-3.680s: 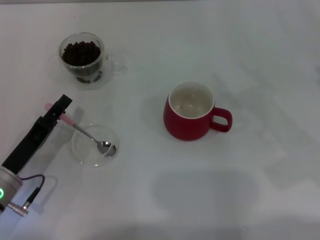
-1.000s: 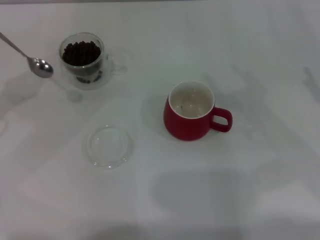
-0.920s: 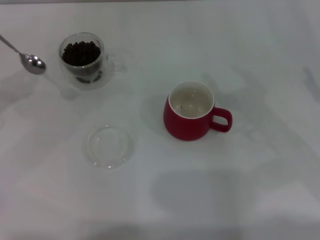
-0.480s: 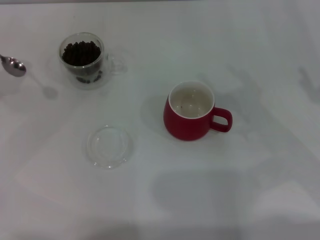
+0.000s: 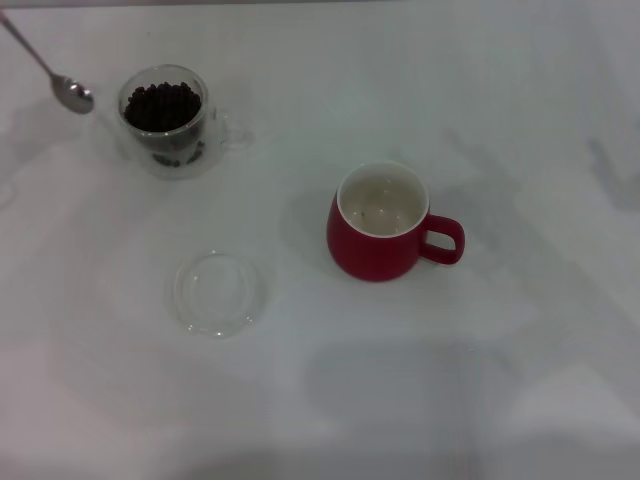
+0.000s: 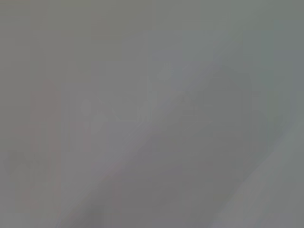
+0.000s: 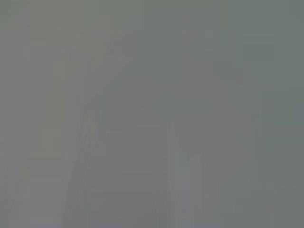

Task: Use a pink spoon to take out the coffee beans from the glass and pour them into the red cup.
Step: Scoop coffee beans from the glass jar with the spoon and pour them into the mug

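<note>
Only the silver bowl and thin neck of the pink spoon (image 5: 72, 94) show, at the far left of the head view, just left of the glass; its handle runs off the picture's left edge. The glass (image 5: 165, 121) stands at the back left with a heap of dark coffee beans (image 5: 162, 106) inside. The red cup (image 5: 379, 226) stands in the middle, its handle pointing right and its white inside almost bare. Neither gripper shows in the head view, and both wrist views are plain grey with nothing to make out.
A flat, shallow clear glass dish (image 5: 218, 292) lies on the white table (image 5: 520, 130), in front of the glass and to the left of the red cup.
The spoon's bowl has risen from the left edge and moved right, closer to the glass. Earlier the spoon lay in the shallow dish with the left gripper at its handle.
</note>
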Tool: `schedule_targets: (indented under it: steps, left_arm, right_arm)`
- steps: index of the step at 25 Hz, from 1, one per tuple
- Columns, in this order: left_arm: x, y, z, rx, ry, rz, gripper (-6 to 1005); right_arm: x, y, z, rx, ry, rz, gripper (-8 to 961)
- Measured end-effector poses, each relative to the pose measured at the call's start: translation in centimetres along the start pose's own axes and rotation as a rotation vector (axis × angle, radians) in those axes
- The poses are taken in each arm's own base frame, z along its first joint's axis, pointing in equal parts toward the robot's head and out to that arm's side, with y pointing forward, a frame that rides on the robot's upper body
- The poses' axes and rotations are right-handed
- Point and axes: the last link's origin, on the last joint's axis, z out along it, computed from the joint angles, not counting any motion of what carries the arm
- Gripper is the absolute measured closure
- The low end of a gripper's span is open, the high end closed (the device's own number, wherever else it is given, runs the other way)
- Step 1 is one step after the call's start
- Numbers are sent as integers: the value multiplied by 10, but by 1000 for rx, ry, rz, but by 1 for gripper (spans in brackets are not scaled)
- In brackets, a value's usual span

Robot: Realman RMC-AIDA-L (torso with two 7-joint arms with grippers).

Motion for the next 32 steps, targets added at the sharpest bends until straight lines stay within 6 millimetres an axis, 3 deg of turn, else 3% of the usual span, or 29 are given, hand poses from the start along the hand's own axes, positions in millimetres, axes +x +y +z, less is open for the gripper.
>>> schedule_targets:
  steps: [11, 22, 32]
  left_arm:
    - [-6, 6, 60, 56, -96, 22, 864]
    - [-17, 3, 73, 111, -115, 25, 864]
    - [-40, 0, 78, 159, -133, -3, 864]
  right_arm:
    - [0, 2, -7, -9, 16, 17, 213]
    - [-1, 1, -8, -13, 17, 29, 213]
    - [-1, 0, -10, -9, 26, 36, 213]
